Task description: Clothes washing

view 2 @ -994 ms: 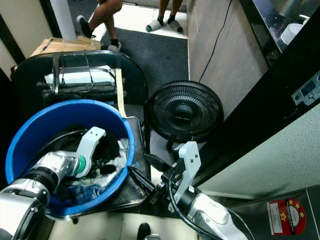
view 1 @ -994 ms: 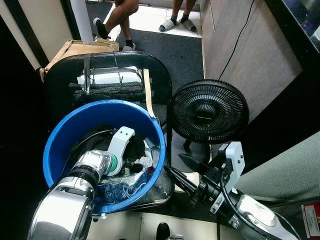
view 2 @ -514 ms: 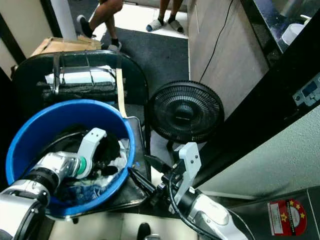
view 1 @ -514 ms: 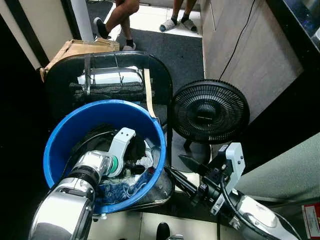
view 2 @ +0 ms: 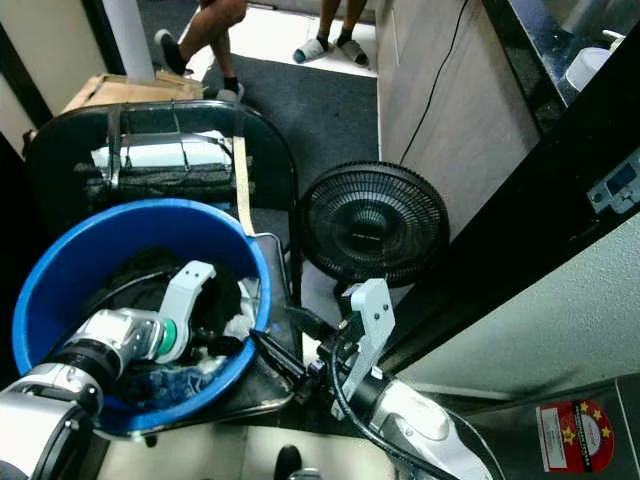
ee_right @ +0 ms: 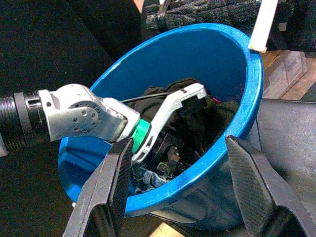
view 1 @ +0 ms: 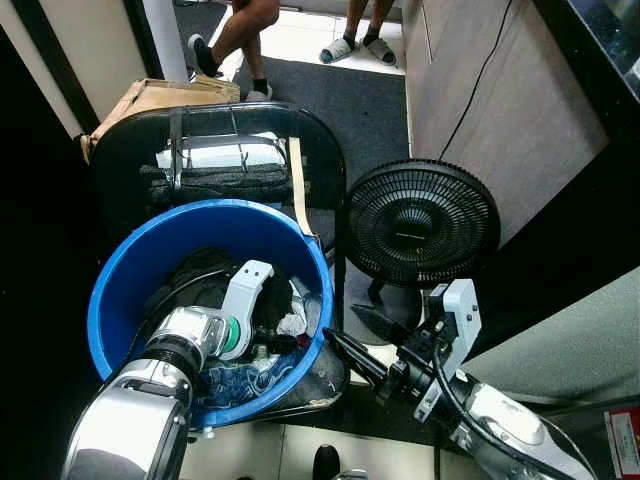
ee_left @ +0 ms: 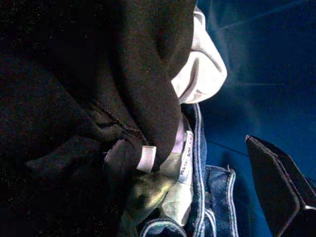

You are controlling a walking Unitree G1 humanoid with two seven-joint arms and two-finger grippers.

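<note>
Beside the fan [view 1: 421,222], my left gripper [view 1: 262,330] is deep in the blue tub [view 1: 120,283], grip unclear. My right gripper [view 1: 352,340] waits spread at its rim; clothes [ee_left: 98,98] remain unloaded.

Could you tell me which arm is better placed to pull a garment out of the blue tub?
Left. The left gripper is already down among the clothes in the blue tub; the right gripper hangs open outside its rim.

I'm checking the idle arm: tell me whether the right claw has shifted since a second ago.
Yes. The right claw has crept leftward toward the round blue plastic tub, its fingertips now nearer the rim, judged against the black floor fan.
</note>
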